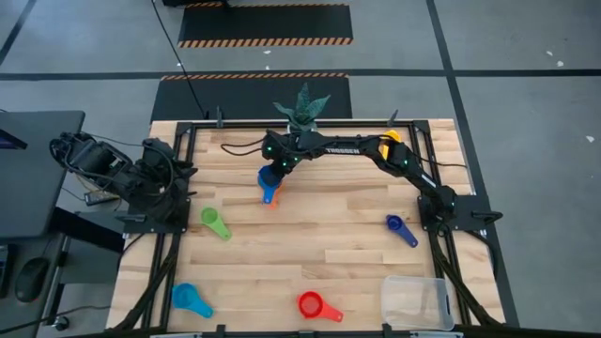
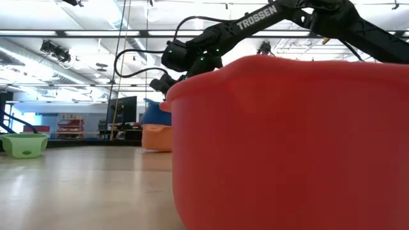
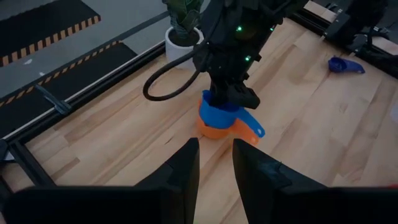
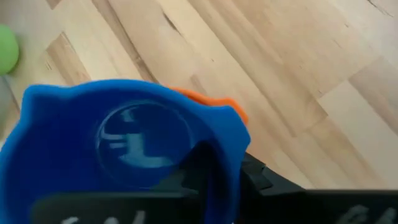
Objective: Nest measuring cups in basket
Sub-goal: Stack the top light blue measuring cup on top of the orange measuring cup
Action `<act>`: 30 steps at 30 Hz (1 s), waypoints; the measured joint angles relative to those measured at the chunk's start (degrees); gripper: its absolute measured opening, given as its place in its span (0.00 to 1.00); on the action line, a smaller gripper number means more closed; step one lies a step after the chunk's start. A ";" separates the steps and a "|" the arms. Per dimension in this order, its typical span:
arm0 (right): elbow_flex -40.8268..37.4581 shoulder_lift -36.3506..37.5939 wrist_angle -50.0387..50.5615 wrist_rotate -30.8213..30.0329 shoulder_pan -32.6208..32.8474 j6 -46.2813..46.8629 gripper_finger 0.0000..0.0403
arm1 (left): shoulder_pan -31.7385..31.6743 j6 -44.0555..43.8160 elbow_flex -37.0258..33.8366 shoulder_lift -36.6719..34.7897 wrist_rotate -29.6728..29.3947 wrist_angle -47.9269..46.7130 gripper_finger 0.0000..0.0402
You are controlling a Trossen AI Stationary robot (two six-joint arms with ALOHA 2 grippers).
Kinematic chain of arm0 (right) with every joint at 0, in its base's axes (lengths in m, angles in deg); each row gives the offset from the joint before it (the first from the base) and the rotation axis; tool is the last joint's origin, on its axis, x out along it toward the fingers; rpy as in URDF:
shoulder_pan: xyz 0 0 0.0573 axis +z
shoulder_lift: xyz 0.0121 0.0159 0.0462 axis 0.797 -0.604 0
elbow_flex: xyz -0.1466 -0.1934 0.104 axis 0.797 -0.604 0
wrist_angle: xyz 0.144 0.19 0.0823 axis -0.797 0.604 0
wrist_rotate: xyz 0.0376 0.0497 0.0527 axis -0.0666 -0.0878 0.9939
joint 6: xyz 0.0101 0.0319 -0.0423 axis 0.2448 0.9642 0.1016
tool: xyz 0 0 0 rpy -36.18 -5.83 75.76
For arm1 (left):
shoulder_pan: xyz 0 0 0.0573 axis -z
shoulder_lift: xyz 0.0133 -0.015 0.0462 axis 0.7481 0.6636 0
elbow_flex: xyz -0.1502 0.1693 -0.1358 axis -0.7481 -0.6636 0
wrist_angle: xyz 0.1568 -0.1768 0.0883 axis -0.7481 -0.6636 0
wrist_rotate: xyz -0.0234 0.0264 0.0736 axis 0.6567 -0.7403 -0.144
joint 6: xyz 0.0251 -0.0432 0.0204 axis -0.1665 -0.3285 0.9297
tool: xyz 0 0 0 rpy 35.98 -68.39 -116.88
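Two cups sit nested, blue cup (image 1: 269, 179) in orange cup (image 1: 272, 199); right gripper (image 1: 272, 169) jaws pinch the blue rim from twelve o'clock; left gripper (image 3: 214, 171) jaws part open, idle.

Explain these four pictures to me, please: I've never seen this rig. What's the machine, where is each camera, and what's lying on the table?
Two dark robot arms work at a wooden table. One camera looks straight down, one sits at tabletop height, and one rides on each wrist. The right gripper reaches across to a blue cup sitting in an orange cup, one finger inside the blue cup's rim. The left gripper waits at the left edge, open. Loose on the wood lie a green cup, light blue cup, red cup and navy cup. The clear basket stands in a corner, a potted plant at the far edge.
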 joint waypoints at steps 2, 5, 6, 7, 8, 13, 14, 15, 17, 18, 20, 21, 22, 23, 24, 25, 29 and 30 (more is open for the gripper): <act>0.00 0.00 0.11 0.55 -0.43 0.13 0.18 | 0.00 0.00 0.00 0.00 0.02 -0.02 0.26; -0.02 0.00 0.18 3.24 -1.17 0.10 0.22 | 0.00 -0.01 0.00 0.00 0.03 -0.02 0.26; -0.02 0.00 0.18 4.55 -1.47 0.19 0.23 | 0.00 -0.01 0.00 0.00 0.22 0.00 0.26; -0.04 0.00 0.17 6.22 -1.75 0.33 0.24 | 0.00 0.00 0.00 0.00 0.54 -0.02 0.26; -0.04 0.00 0.14 8.03 -2.04 0.35 0.25 | 0.00 -0.02 0.00 0.00 0.76 0.00 0.26; -0.04 0.00 0.21 10.25 -2.56 3.51 0.23 | 0.00 0.02 0.00 0.00 0.85 0.00 0.26; -0.04 0.00 0.22 9.99 -2.58 3.52 0.21 | 0.00 0.41 0.00 0.00 0.85 0.00 0.26; 0.07 0.00 0.42 9.97 -2.57 3.30 0.19 | 0.00 0.75 0.00 0.00 0.85 0.02 0.26; 1.17 -0.06 1.84 9.77 -2.37 2.86 0.13 | 0.00 1.14 0.00 0.00 0.85 0.02 0.26; 1.61 -0.04 1.88 9.75 -2.21 2.62 0.10 | 0.00 1.16 0.00 0.00 0.85 0.02 0.26; 2.70 -0.04 2.26 9.20 -1.88 1.95 0.03 | 0.00 1.30 0.00 0.00 0.85 0.02 0.26; 3.61 -0.08 3.51 8.49 -1.70 1.61 0.03 | 0.00 1.31 0.00 0.02 0.85 0.02 0.26; 4.66 -0.09 4.69 7.55 -1.51 1.50 0.03 | 0.00 1.31 0.00 0.00 0.85 0.02 0.26; 5.65 -0.09 5.32 6.53 -1.34 1.47 0.03 | 0.00 1.33 0.00 0.00 0.85 0.02 0.26; 6.51 -0.03 6.02 5.55 -1.22 1.43 0.03 | 0.00 1.33 0.00 0.01 0.85 0.02 0.26; 7.38 0.00 7.68 4.73 -1.12 1.35 0.03 | 0.00 1.33 0.00 0.02 0.85 0.02 0.26; 11.00 -0.02 16.18 0.80 -0.79 0.28 0.02 | 0.00 1.33 0.00 0.02 0.85 0.02 0.26; 11.60 0.02 17.83 -0.53 -0.71 0.43 0.02 | 0.00 1.35 0.00 0.02 0.85 0.02 0.26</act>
